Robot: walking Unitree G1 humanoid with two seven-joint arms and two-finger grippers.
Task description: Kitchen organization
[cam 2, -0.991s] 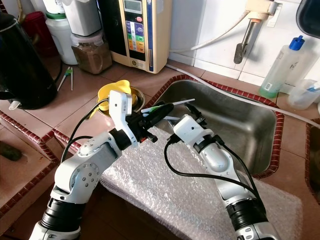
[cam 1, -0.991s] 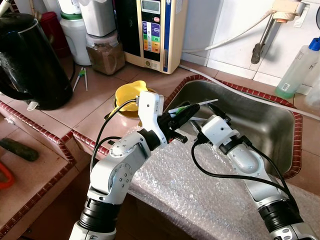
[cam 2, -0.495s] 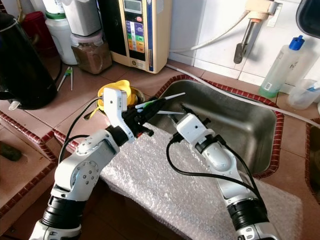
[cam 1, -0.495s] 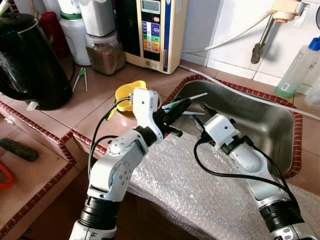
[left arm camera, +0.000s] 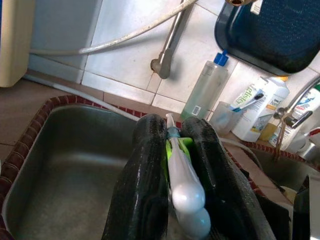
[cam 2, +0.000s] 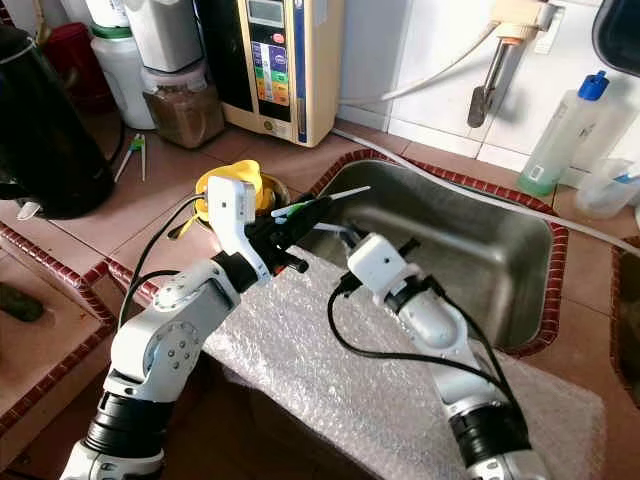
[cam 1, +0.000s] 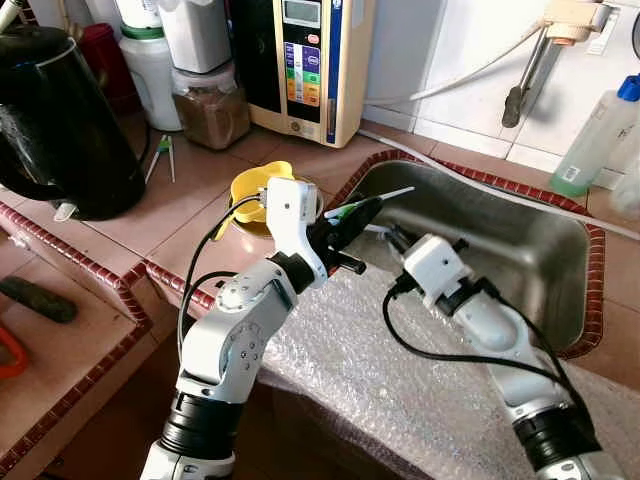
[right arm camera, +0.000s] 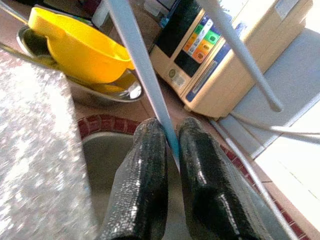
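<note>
Compared with one second ago, the left hand [cam 1: 352,212] has barely moved, and the right hand [cam 1: 393,235] has moved closer to it at the near-left corner of the sink [cam 1: 520,240].

Left hand: closed on a pair of joined white and green chopsticks [cam 1: 365,200]. The chopsticks' slim ends point out over the sink. In the left wrist view the chopsticks sit clamped between both black fingers [left arm camera: 145,175].

Right hand: closed on a thin pale blue stick [right arm camera: 142,75], pinched between its fingertips [right arm camera: 150,145]; what the stick is cannot be told.

Bubble wrap [cam 1: 400,370] covers the front edge of the surface [cam 1: 200,190] under both arms. The yellow bowl rests in a metal dish [right arm camera: 95,90] just beside the sink's rim.
</note>
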